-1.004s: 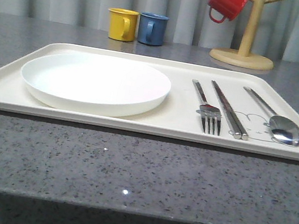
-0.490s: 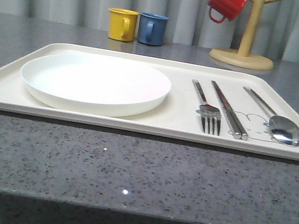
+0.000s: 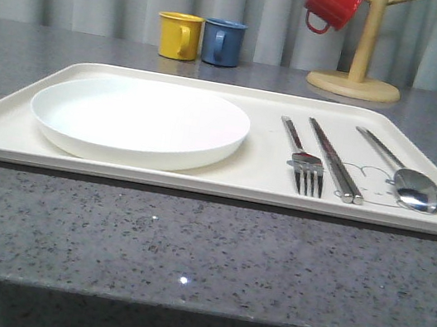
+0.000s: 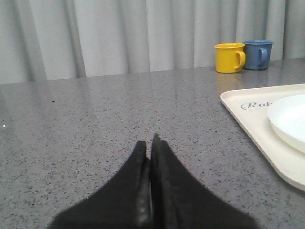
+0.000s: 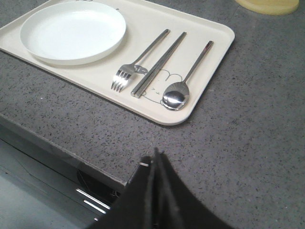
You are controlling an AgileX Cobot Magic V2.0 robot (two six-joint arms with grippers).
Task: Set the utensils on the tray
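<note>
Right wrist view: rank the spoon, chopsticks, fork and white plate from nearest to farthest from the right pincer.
Measured from the shut right pincer:
1. Spoon, bowl by the tray's near corner.
2. Chopsticks, next in the row.
3. Fork, beside the chopsticks; tines almost as near as the chopstick tips, too close to call.
4. White plate, at the far end of the tray.

both the left gripper (image 4: 151, 143) and right gripper (image 5: 156, 160) have matte black, tapered, pointed jaws.

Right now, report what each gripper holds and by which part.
Nothing is held. The left gripper and right gripper are both shut on nothing; the fork, chopsticks and spoon lie on the tray.
</note>
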